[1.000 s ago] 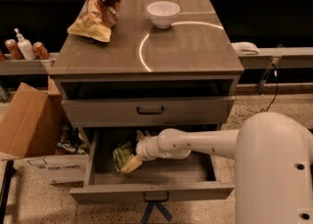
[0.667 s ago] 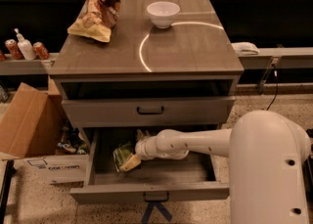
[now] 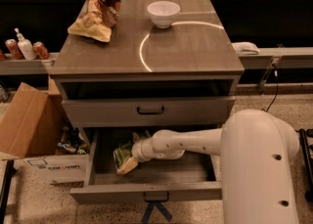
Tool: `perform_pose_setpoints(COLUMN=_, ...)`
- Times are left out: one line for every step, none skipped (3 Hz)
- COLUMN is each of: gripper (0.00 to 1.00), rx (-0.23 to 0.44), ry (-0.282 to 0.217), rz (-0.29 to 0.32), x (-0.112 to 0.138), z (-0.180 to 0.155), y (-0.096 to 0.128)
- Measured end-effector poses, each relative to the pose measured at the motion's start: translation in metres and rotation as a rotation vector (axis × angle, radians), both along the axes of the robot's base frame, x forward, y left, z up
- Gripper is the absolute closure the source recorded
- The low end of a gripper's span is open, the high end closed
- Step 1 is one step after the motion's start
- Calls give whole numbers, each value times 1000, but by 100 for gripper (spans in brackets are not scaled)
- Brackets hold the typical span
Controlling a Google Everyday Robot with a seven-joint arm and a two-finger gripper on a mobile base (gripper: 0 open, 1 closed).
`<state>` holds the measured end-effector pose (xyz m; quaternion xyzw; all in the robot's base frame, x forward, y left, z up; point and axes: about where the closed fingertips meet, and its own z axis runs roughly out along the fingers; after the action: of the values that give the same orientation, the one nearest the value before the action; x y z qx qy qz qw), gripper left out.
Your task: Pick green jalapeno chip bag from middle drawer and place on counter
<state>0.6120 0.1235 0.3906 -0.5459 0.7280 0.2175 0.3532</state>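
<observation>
The middle drawer (image 3: 146, 192) is pulled out below the cabinet. The green jalapeno chip bag (image 3: 121, 150) lies crinkled in its left part, near the left wall. My gripper (image 3: 127, 163) reaches in from the right on a white arm (image 3: 186, 142) and sits right at the bag's lower right edge, touching it. The bag rests on the drawer floor, partly hidden by the gripper. The counter (image 3: 190, 47) above has a bright circular arc on it.
A brown-and-yellow chip bag (image 3: 98, 10) and a white bowl (image 3: 163, 12) stand on the counter's far side. A shallower closed drawer front (image 3: 149, 111) is above the open one. A cardboard box (image 3: 29, 125) stands on the floor at the left.
My gripper has shifted slightly left along the drawer, closer onto the bag. The bag has not been lifted.
</observation>
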Motion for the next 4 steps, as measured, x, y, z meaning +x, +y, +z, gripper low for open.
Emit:
perform_pose_setpoints(gripper=0, rx=-4, ry=25, rz=32, x=-4, z=-13, y=8)
perform_pose_setpoints(gripper=19, rx=-8, ry=36, rz=50, x=-6, z=-23, y=13)
perform_pose_setpoints(gripper=41, rx=-9, ry=32, rz=55, x=-7, z=-25, y=13)
perform_pose_setpoints(gripper=66, rx=0, ry=-7, rz=48, x=-7, z=-11, y=8)
